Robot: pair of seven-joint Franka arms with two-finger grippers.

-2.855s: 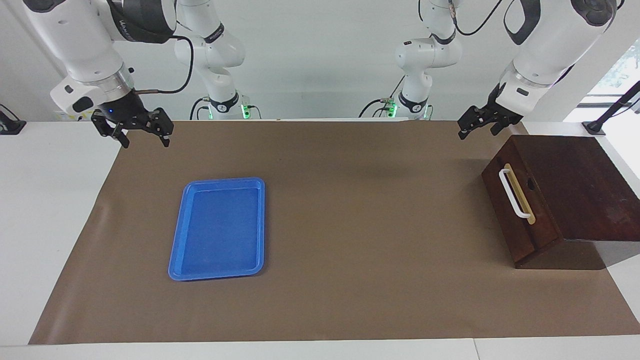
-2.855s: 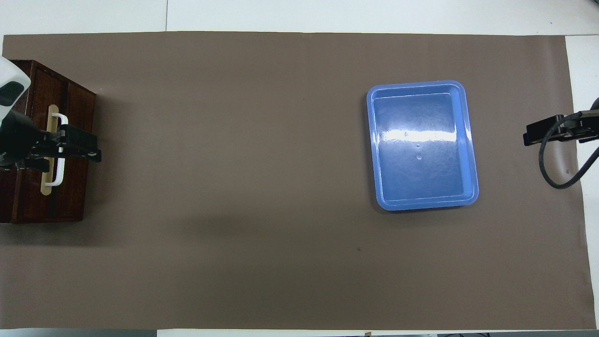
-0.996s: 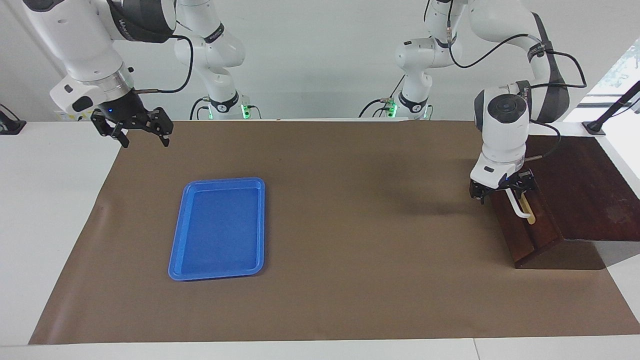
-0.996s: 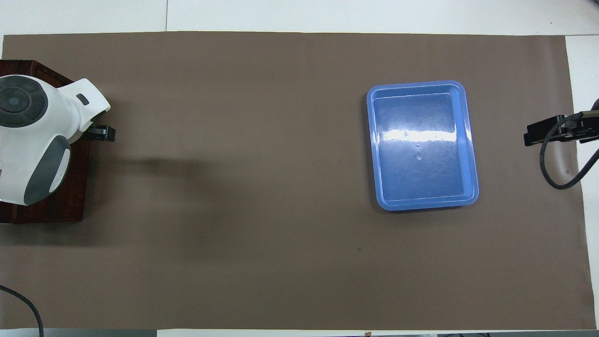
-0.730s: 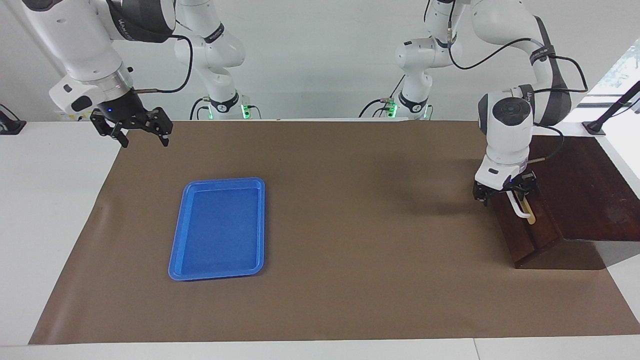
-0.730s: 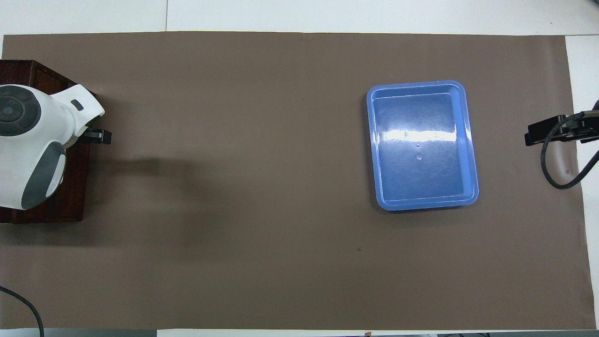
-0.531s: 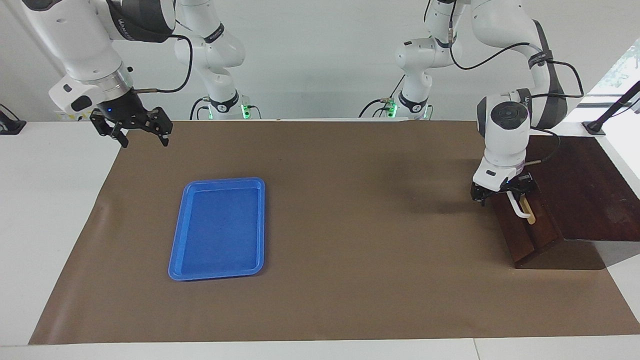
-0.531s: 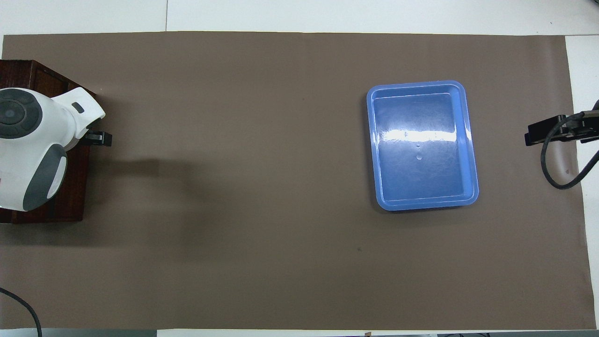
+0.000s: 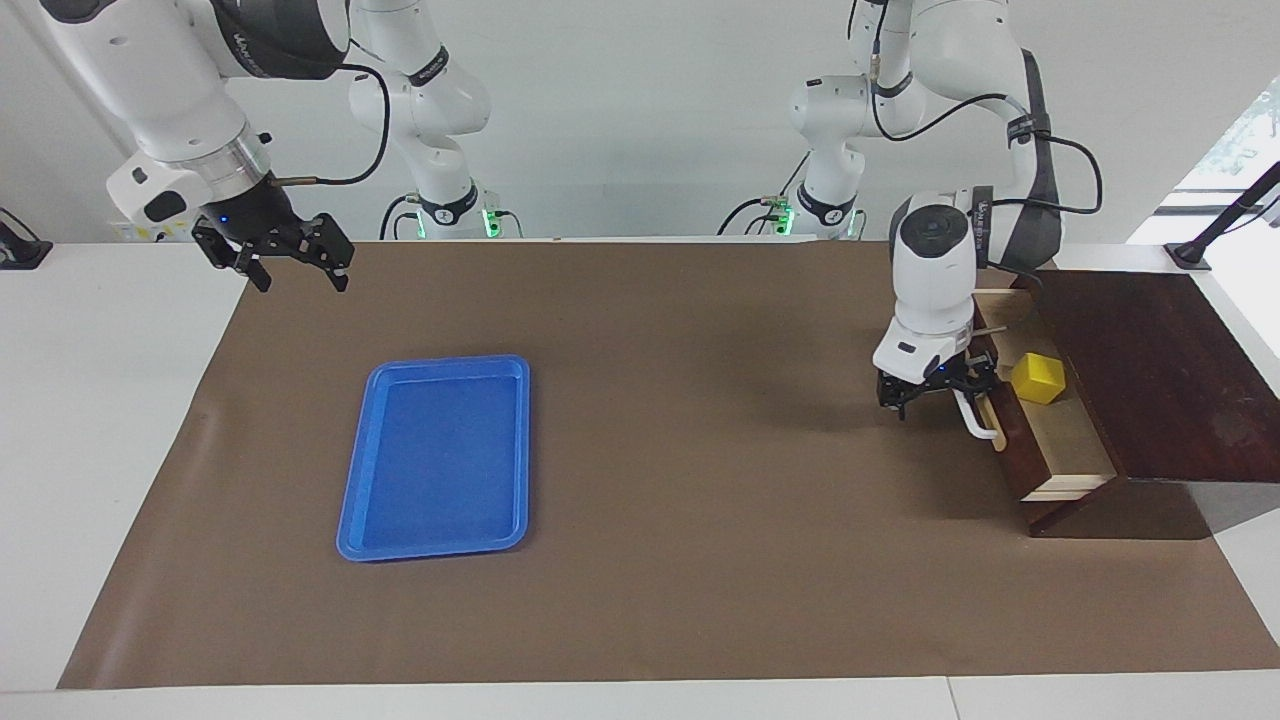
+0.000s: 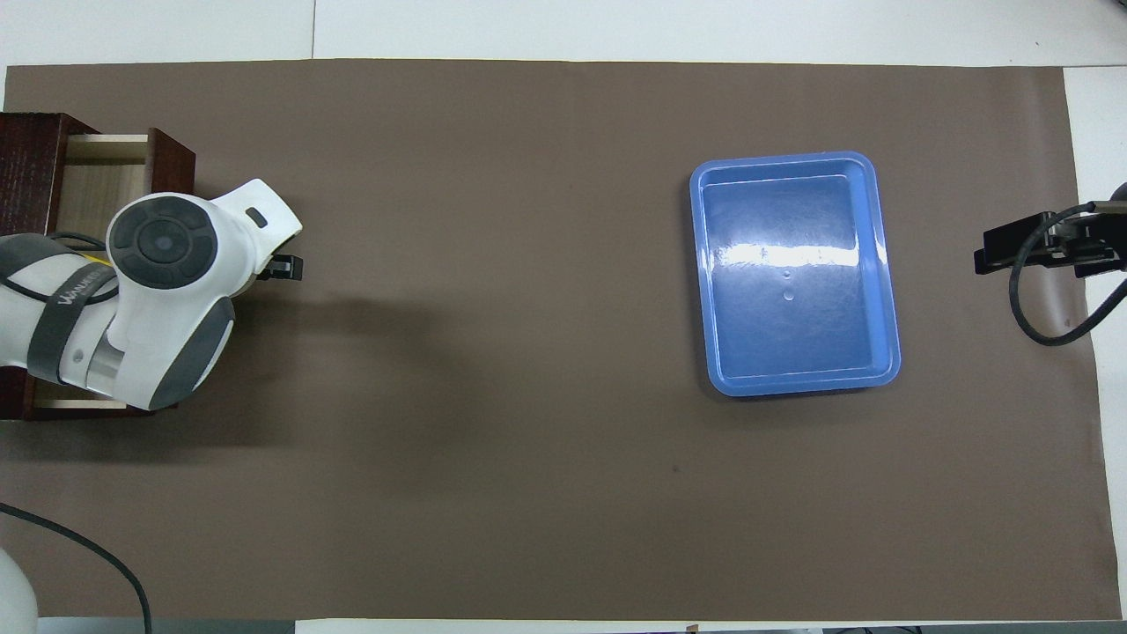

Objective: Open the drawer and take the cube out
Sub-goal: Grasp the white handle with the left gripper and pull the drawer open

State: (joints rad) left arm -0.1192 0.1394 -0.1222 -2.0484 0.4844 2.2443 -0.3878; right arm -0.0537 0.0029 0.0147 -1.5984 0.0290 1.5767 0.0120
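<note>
Since the earlier frames the drawer (image 9: 1040, 440) has slid out of the dark wooden cabinet (image 9: 1170, 370) toward the middle of the table, and the left gripper (image 9: 938, 392) has travelled with it; the right arm has barely shifted.

Taking the facing view from its left: the right gripper (image 9: 290, 262) hangs in the air over the brown mat's (image 9: 680, 560) corner at the right arm's end, its wrist angled down from the shoulder, fingers spread apart and holding nothing; this arm waits. A blue tray (image 9: 437, 456) lies flat on the mat, its long axis running nearer-to-farther from the robots.

At the left arm's end, the left arm folds down from above with its wrist tilted, the gripper pointing steeply down at the drawer's white handle (image 9: 975, 420). Its fingers stand wide on either side of the bar, hooked round it rather than pinching. The drawer front's long axis runs nearer-to-farther from the robots, its face toward the tray. The pale interior is exposed, and the yellow cube (image 9: 1037, 378) sits in it, toward the robots' end, tilted on the diagonal
</note>
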